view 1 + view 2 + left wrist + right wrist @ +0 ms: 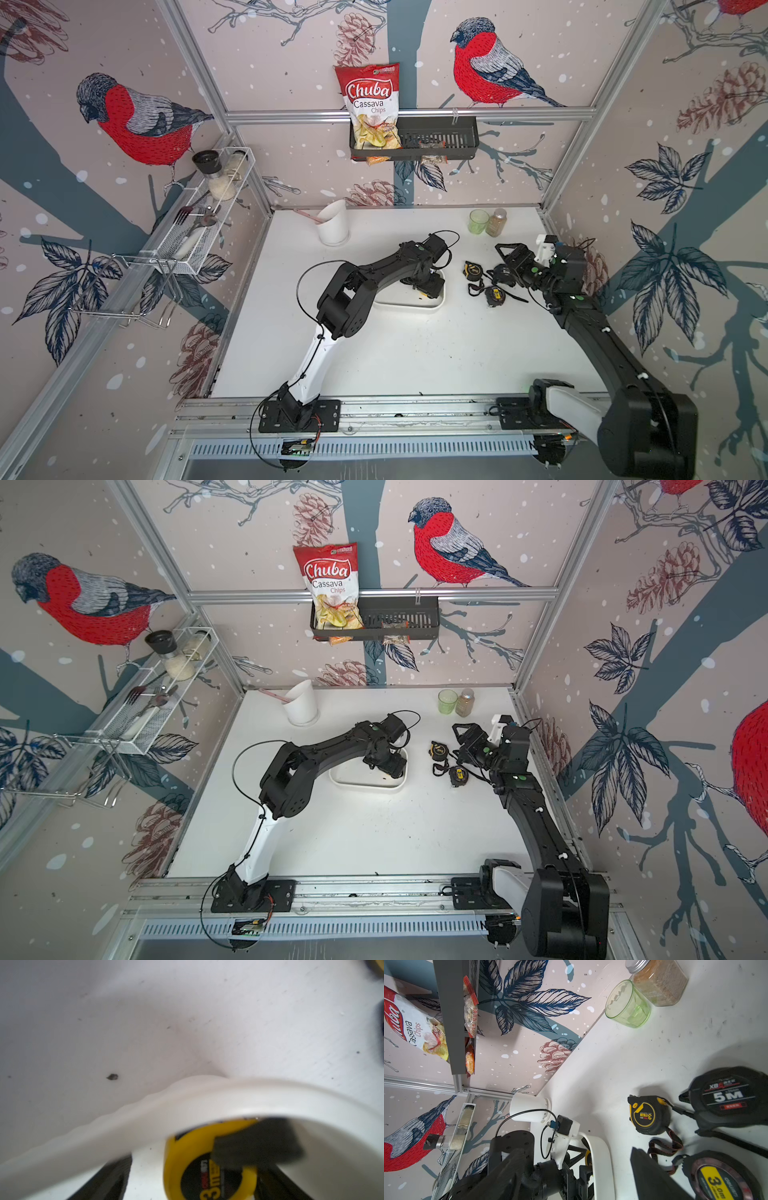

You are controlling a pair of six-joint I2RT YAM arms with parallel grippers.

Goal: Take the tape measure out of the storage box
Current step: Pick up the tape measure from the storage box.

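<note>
Storage box (187,1101) glossy white plastic; tape measure (172,1157) shiny yellow plastic; table (145,1022) matt, scuffed.

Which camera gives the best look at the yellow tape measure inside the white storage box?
The left wrist view: the tape measure fills the foreground inside the storage box, its label readable. The right wrist view shows only a yellow sliver; in both top views the left arm hides nearly all of it.
</note>
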